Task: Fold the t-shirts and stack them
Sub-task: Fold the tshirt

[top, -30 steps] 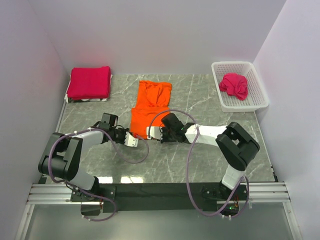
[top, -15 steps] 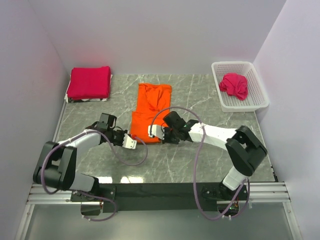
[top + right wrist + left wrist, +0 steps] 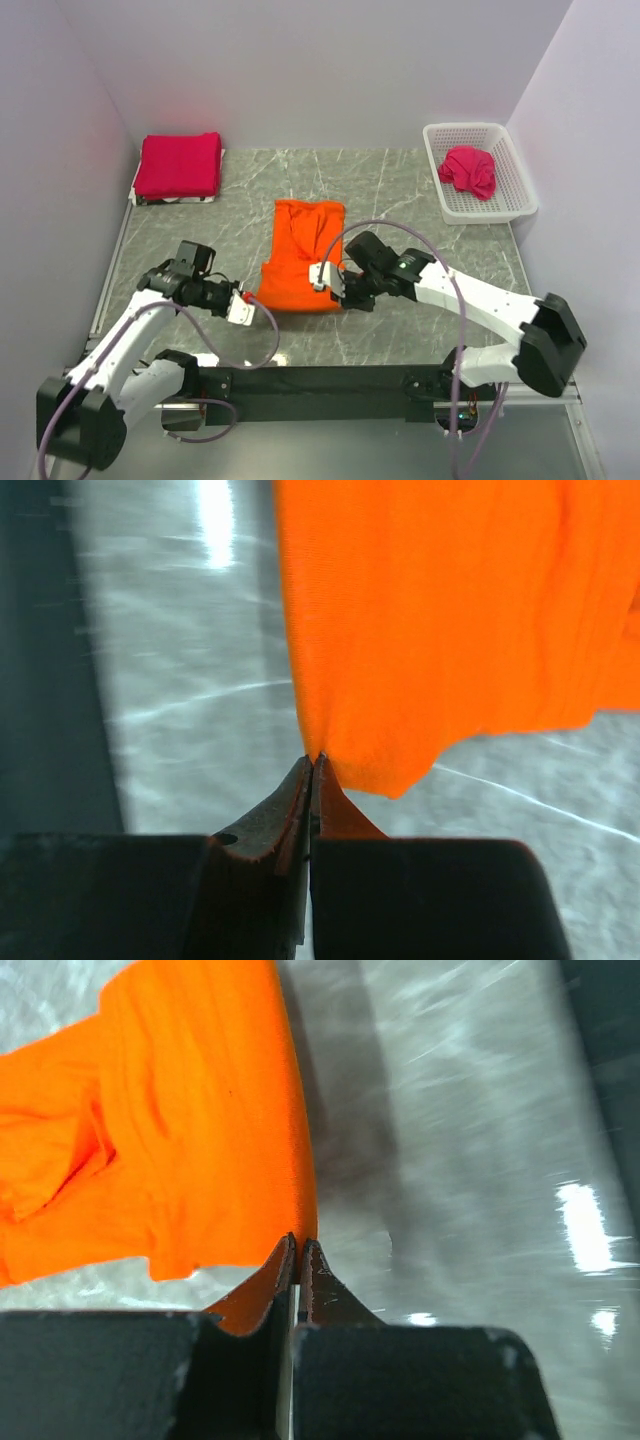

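The orange t-shirt (image 3: 300, 255) lies on the marble table, its near hem held up by both grippers. My left gripper (image 3: 252, 303) is shut on the hem's left corner; in the left wrist view (image 3: 298, 1245) the orange cloth (image 3: 180, 1130) stretches away from the closed tips. My right gripper (image 3: 335, 285) is shut on the hem's right corner; in the right wrist view (image 3: 312, 760) the cloth (image 3: 450, 610) hangs from the tips. A folded crimson-pink t-shirt (image 3: 179, 165) lies at the back left. Another crimson-pink t-shirt (image 3: 470, 170) lies crumpled in the basket.
A white lattice basket (image 3: 515, 190) stands at the back right. The folded crimson-pink shirt rests on a white sheet or board (image 3: 140, 195) by the left wall. The table's dark front rail (image 3: 320, 380) runs along the near edge.
Both grippers have pulled the orange shirt's near hem toward the front edge, dragging the shirt nearer. Both arms have drawn back and spread outward.
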